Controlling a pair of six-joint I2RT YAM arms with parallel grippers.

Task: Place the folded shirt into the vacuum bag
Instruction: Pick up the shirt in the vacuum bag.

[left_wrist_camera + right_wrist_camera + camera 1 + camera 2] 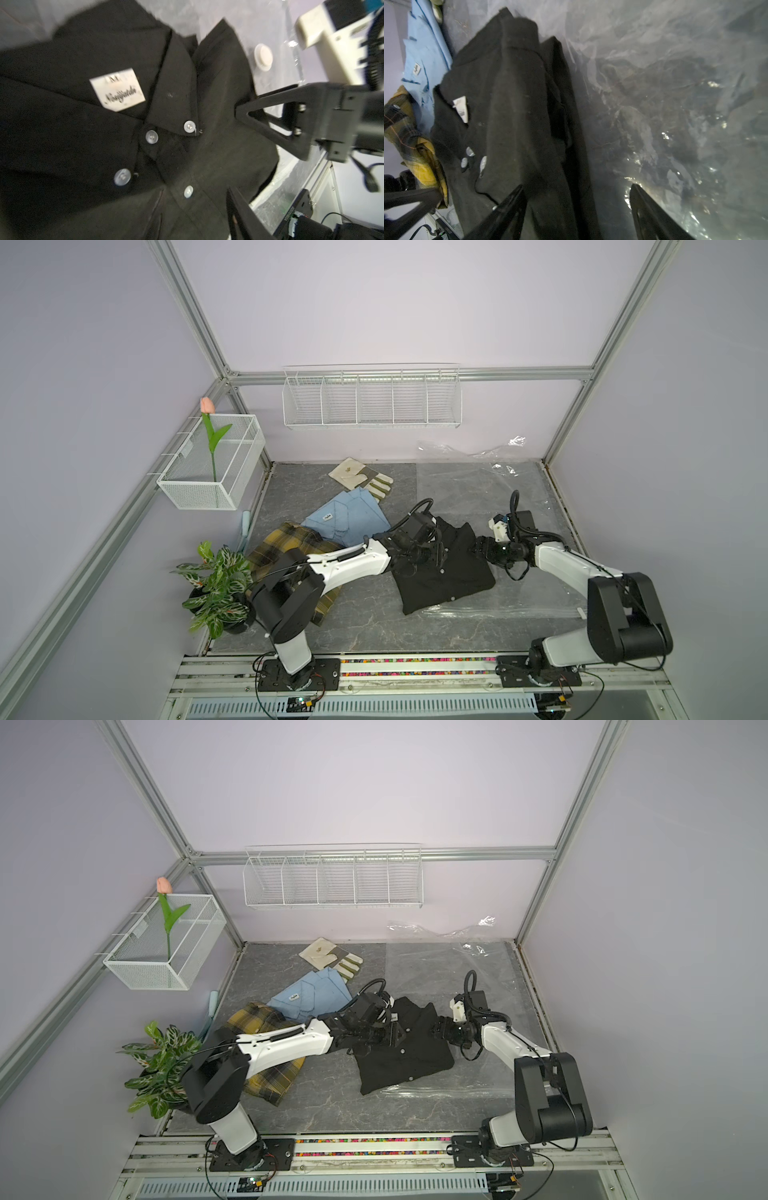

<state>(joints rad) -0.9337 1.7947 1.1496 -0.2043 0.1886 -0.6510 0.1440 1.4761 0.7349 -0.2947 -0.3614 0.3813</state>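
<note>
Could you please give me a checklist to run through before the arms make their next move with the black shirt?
1. Right pincer open: ok; jaws apart, at the edge of the shirt.
2. Left pincer free of shirt: cannot tell; it sits over the collar.
3. Shirt wholly within bag: not ok; one side lies past the bag's edge.
4. Shirt folded: ok; compact, collar up.
5. Valve uncovered: ok; beside the collar.
6. Blue shirt off the bag: ok.

Soft, even overhead light fills both top views, with faint shadows and lines bowing near the edges, while both wrist views are dim and motion-blurred, with white glare speckling the vacuum bag (pixel 675 145).
</note>
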